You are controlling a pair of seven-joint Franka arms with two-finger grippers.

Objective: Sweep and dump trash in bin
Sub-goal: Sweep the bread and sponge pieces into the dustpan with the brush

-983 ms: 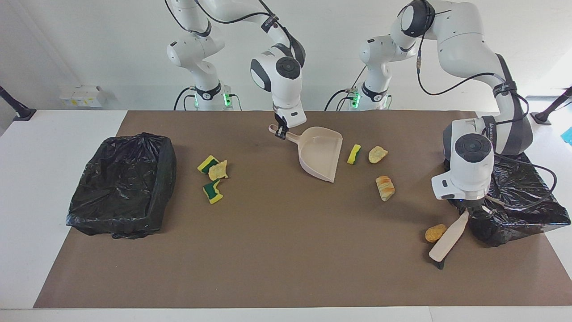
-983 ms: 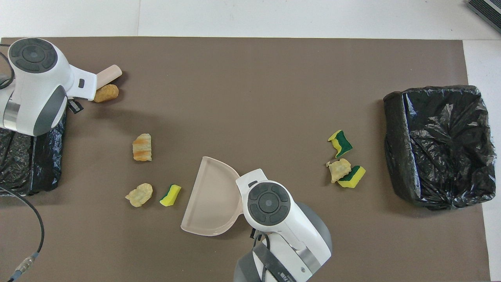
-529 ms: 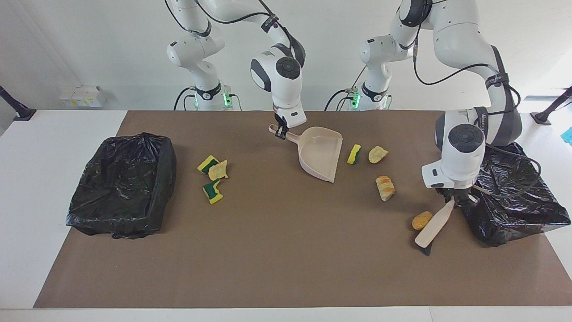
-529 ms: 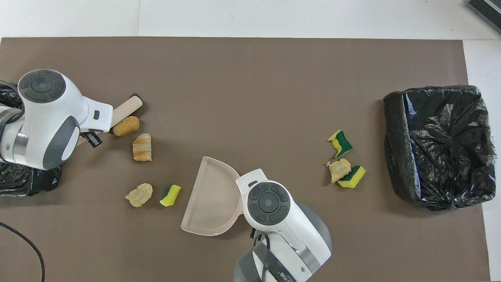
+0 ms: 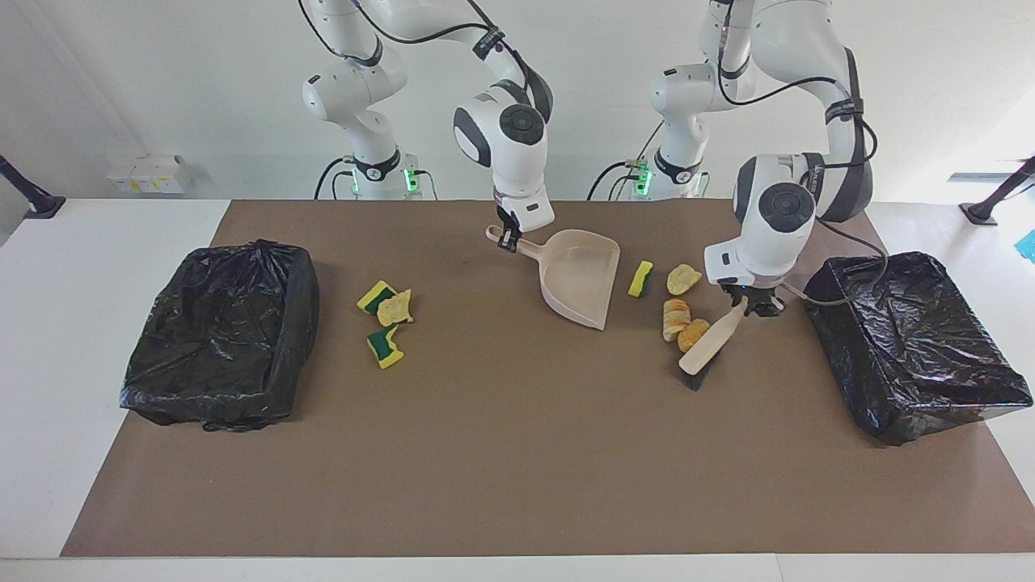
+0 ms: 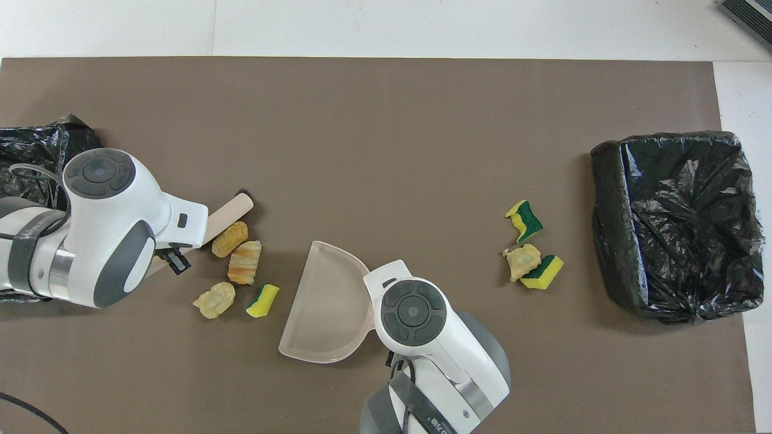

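My left gripper [image 5: 748,304] is shut on the handle of a beige brush [image 5: 710,345], whose bristle end rests on the mat; it also shows in the overhead view [image 6: 228,212]. The brush presses against an orange chunk [image 5: 693,333] beside a striped bread chunk [image 5: 673,317]. A yellow-green sponge piece [image 5: 640,278] lies between them and the beige dustpan [image 5: 578,275], and a tan chunk lies nearer the robots. My right gripper [image 5: 508,237] is shut on the dustpan's handle and holds the pan on the mat, its mouth toward this trash. Three more scraps [image 5: 388,319] lie toward the right arm's end.
A bin lined with a black bag [image 5: 222,331] stands at the right arm's end of the brown mat [image 5: 501,453]. A second black-lined bin [image 5: 914,343] stands at the left arm's end, close beside the left arm.
My left gripper has swept the brush toward the dustpan and nearer the robots, pushing the orange chunk and then the striped chunk along. The right arm and dustpan have not moved.
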